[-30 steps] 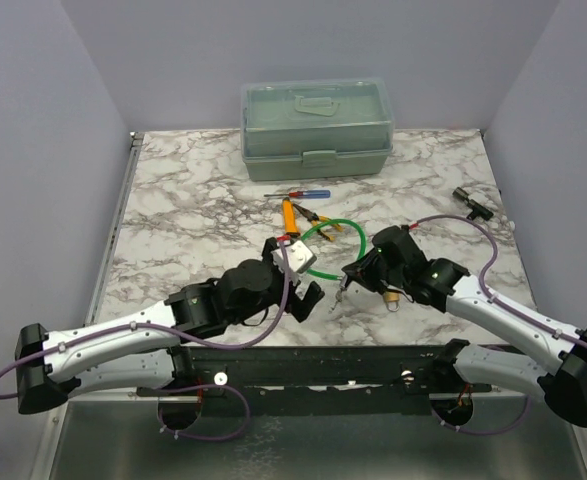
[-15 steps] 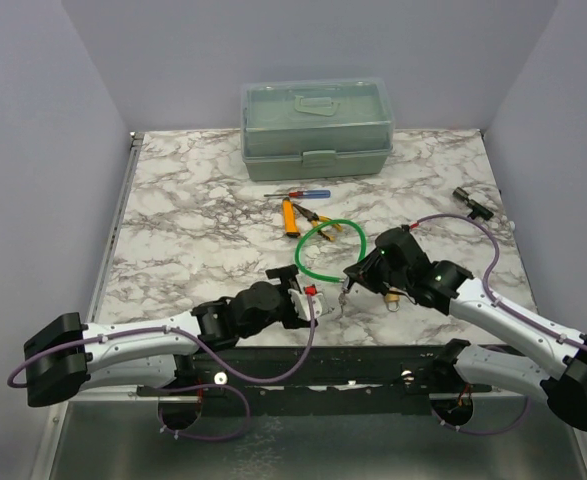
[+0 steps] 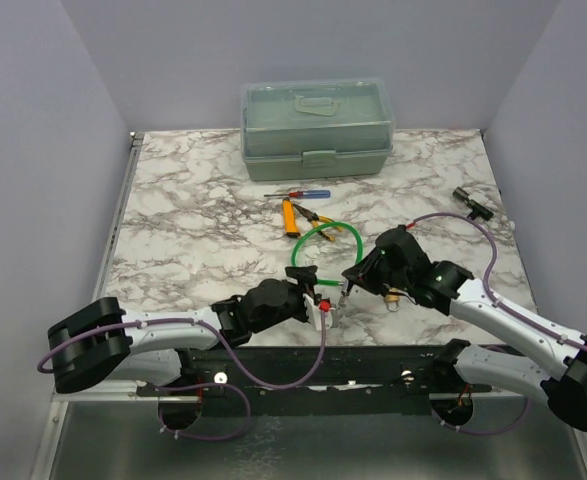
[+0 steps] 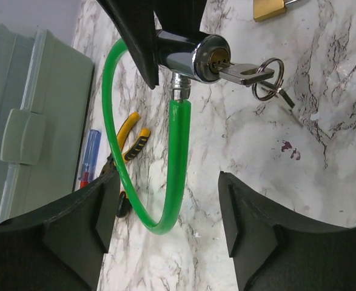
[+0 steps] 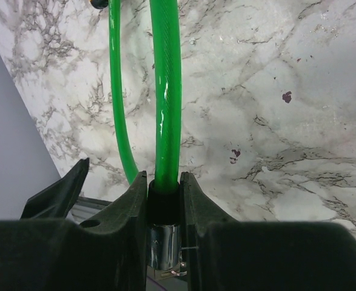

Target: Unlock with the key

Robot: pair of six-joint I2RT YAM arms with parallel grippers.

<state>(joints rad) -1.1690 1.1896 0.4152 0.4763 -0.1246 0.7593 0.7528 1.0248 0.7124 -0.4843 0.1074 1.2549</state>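
Note:
The green cable lock (image 3: 325, 240) lies as a loop mid-table. My right gripper (image 3: 356, 274) is shut on its chrome cylinder (image 5: 164, 242), with the cable (image 5: 166, 91) running out between the fingers. In the left wrist view the small silver key (image 4: 245, 74) sits in the cylinder (image 4: 196, 57), and a key ring (image 4: 267, 79) with a second key hangs from it. My left gripper (image 3: 320, 298) is open and empty, just left of the key. Its fingers (image 4: 99, 212) are wide apart below the cylinder. The key shows only as a glint in the top view (image 3: 341, 294).
A small brass padlock (image 3: 394, 298) lies by the right gripper, and it also shows in the left wrist view (image 4: 270, 7). Orange pliers (image 3: 298, 215) and a red-and-blue screwdriver (image 3: 298, 194) lie behind the loop. A green toolbox (image 3: 316, 125) stands at the back. A small black part (image 3: 470, 203) lies far right.
My left gripper has moved down toward the table to sit beside the key. The right gripper has held the cylinder nearly still.

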